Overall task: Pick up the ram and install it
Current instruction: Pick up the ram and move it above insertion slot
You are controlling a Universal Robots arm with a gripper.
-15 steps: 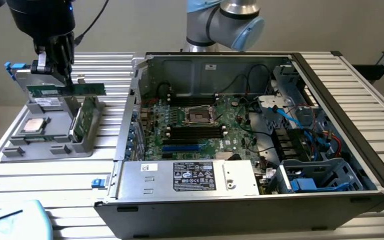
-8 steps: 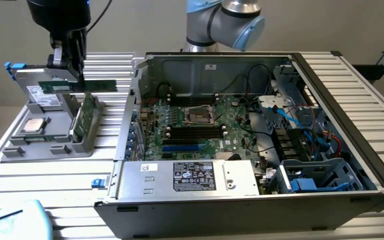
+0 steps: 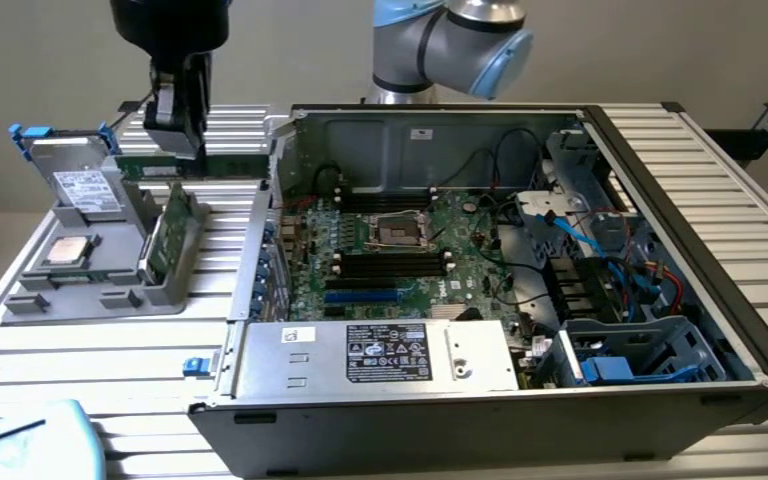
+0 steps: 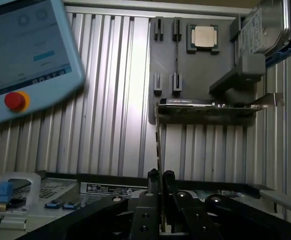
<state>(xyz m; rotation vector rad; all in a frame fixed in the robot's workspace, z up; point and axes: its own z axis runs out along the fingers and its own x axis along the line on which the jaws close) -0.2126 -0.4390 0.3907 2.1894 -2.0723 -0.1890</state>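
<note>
Nearest sat a light blue teach pendant (image 3: 17, 440) on the ribbed metal table (image 3: 91, 350). Behind it lay an open computer case (image 3: 704, 300), with its silver power supply (image 3: 384, 355) at the front. Beyond that was the green motherboard (image 3: 398, 250) with its black memory slots (image 3: 384, 265). On the exterior view's left sat a gray holder (image 3: 37, 295). It carried a square processor chip (image 3: 71, 250), a green expansion card (image 3: 164, 235) standing on edge and a hard drive (image 3: 84, 188). Above the holder's far end hung the black gripper (image 3: 187, 150). Its fingers (image 4: 153, 182) pinched the ram (image 3: 217, 165), which was held level in the air just beside the case's wall. Farthest back rose the gray and blue robot arm (image 3: 451, 40).
</note>
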